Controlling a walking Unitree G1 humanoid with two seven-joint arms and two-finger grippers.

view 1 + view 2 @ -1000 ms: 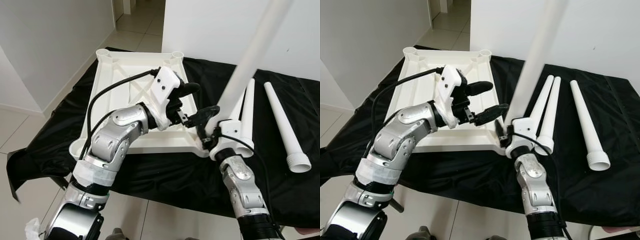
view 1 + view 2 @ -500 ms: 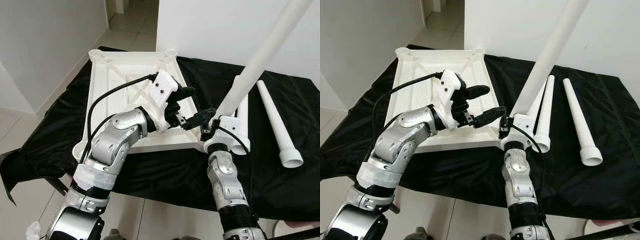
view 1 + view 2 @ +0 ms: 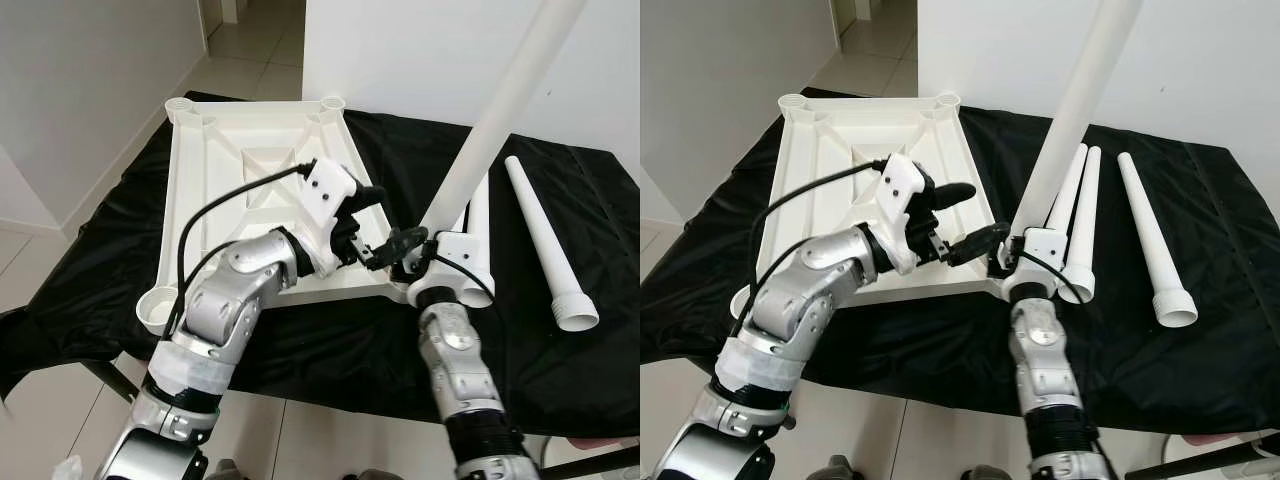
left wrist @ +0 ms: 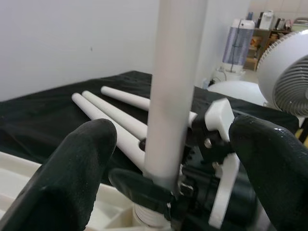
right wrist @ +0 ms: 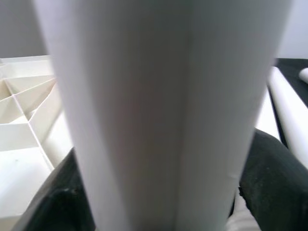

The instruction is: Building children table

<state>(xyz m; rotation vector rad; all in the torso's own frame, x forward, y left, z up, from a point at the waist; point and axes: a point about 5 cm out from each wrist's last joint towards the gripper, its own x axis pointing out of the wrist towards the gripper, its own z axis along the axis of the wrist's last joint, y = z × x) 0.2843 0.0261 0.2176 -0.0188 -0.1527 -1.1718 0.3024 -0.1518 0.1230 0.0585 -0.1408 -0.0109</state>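
The white tabletop [image 3: 215, 170] lies upside down on a black cloth [image 3: 330, 340]. My right gripper [image 3: 418, 266] is shut on the thick lower end of a long white leg [image 3: 500, 110]. The leg stands tilted up and to the right, over the tabletop's near right corner socket [image 3: 398, 291]. My left gripper [image 3: 400, 215] is open just left of that leg's base, both fingers short of the leg [image 4: 175, 72]. In the right wrist view the leg [image 5: 159, 110] sits between the black fingers [image 5: 269, 178].
Two loose legs [image 3: 482, 215] lie side by side right of the tabletop, a third [image 3: 545, 240] farther right. Empty sockets show at the near left [image 3: 155, 308], far left [image 3: 180, 103] and far right [image 3: 333, 102] corners. A white wall stands behind; bare floor lies to the left.
The camera has shifted. My left gripper has come lower and closer to the base of the held leg. The right gripper still grips the leg at the corner socket.
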